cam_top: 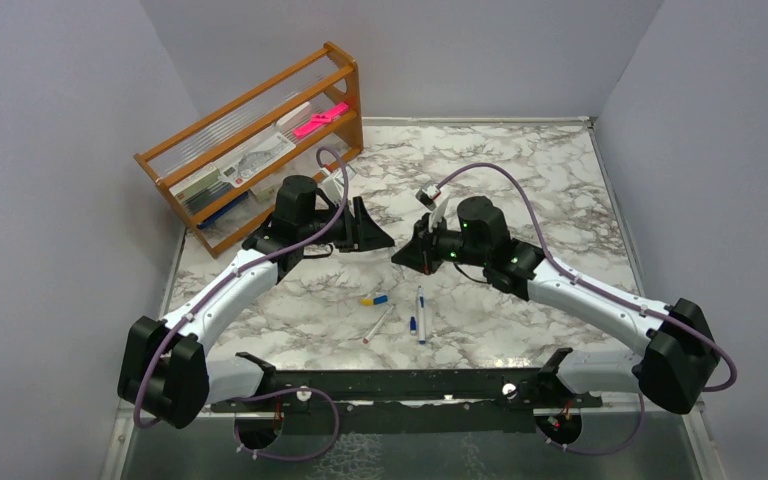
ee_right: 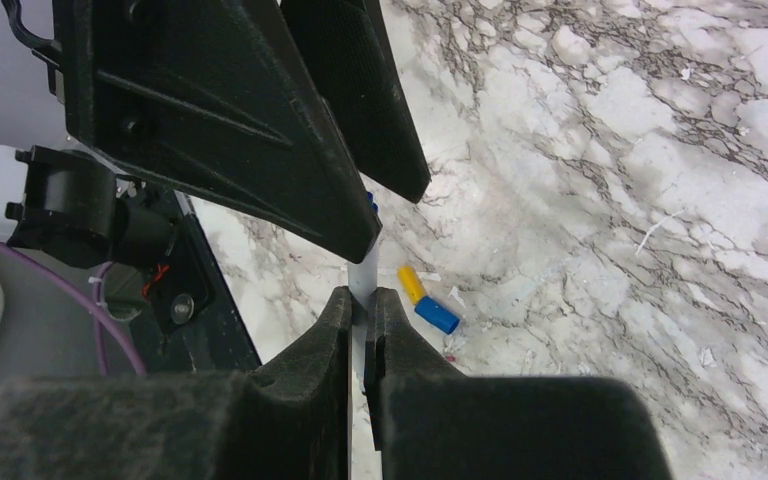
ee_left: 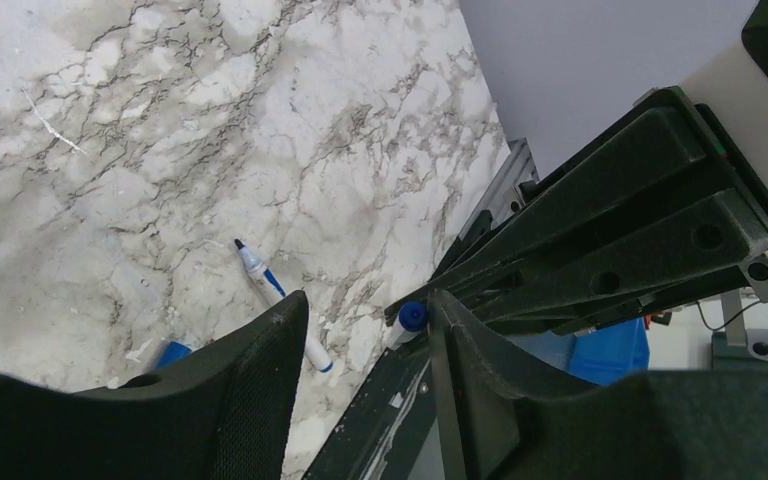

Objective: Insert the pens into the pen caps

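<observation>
R hand (ee_right: pixel 362 300) clamps a white pen (ee_right: pixel 363 272), long axis in line w/ its fingers, blue end twd the L hand (ee_left: pixel 368 305), whose fingers stand apart. Second pen (cam_top: pixel 420 315) lies on the table (cam_top: pixel 520 180), axis near-far, near yellow & blue caps (cam_top: pixel 373 299).

R gripper (ee_right: pixel 362 296) (black, two-finger) sits at 6 o'clock, jaws nearly together w/ a thin white-barrelled pen (ee_right: pixel 362 272) pinched between them. The pen runs toward 12, w/ a blue bit at its far end. L gripper (ee_right: pixel 385 222) fills 11–12 o'clock, its black fingers just beside that end. At approx. 4 o'clock of the R tips lie a short yellow plastic cap (ee_right: pixel 411 283) and a short blue plastic cap (ee_right: pixel 437 315), end to end on the grey-veined white marble tabletop (ee_right: pixel 610 200). Thin purple cable (ee_right: pixel 100 330) at 8.
</observation>
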